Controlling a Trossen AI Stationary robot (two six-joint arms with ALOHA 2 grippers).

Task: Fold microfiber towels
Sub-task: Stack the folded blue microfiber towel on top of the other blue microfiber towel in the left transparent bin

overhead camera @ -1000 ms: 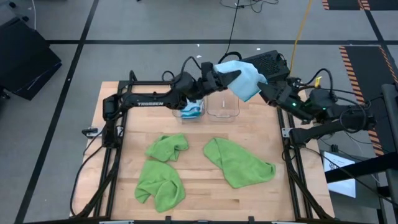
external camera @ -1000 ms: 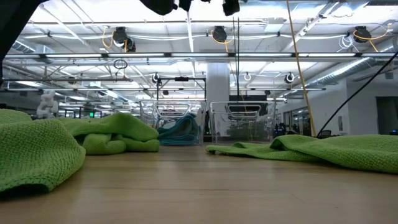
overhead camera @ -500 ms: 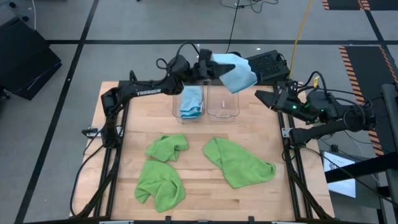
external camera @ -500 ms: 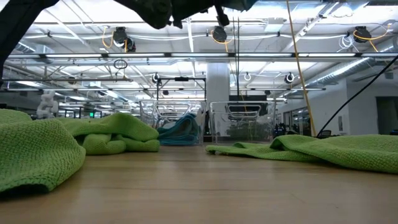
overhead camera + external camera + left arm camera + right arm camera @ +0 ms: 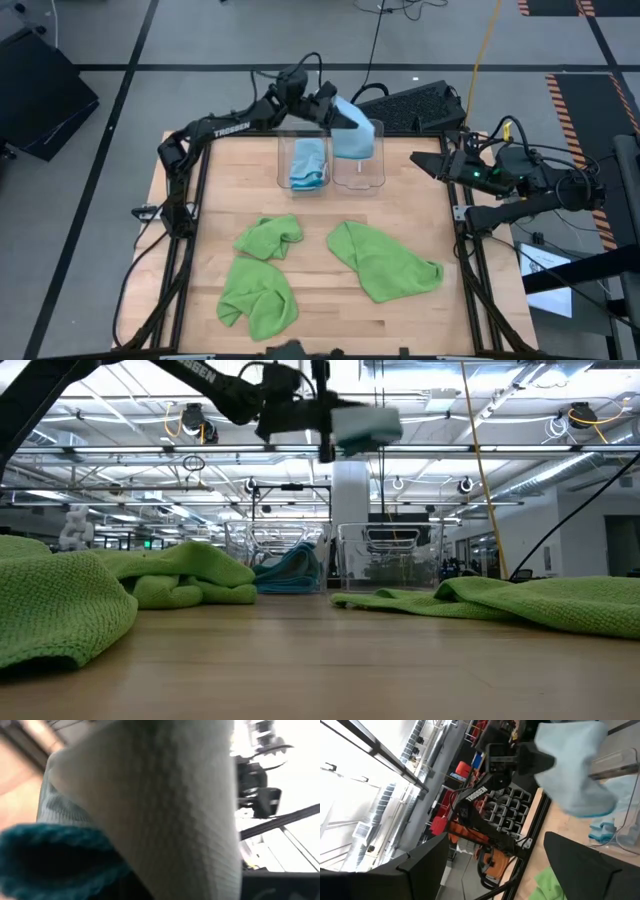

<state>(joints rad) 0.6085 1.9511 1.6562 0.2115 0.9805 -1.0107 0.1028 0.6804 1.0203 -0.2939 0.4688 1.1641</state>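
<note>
Left gripper (image 5: 335, 108) jaws pinching folded blue towel (image 5: 353, 139) over the empty far-edge bin (image 5: 359, 171), likely to drop; right gripper (image 5: 418, 160) jaws spread, parked at right edge.

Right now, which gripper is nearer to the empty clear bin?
Left. The left gripper hangs above the empty clear bin, shut on a folded light blue towel. The right gripper waits open at the table's right edge.

The table (image 5: 420, 215) is pale wood with a smooth, slightly shiny finish. The green towels (image 5: 385, 262) are soft cloth with a rough, knobbly weave. The blue towel (image 5: 352, 138) is the same cloth, matt, with fine waffle texture. The bins (image 5: 360, 172) are clear glossy plastic. The arms (image 5: 225, 130) look matt black.
</note>
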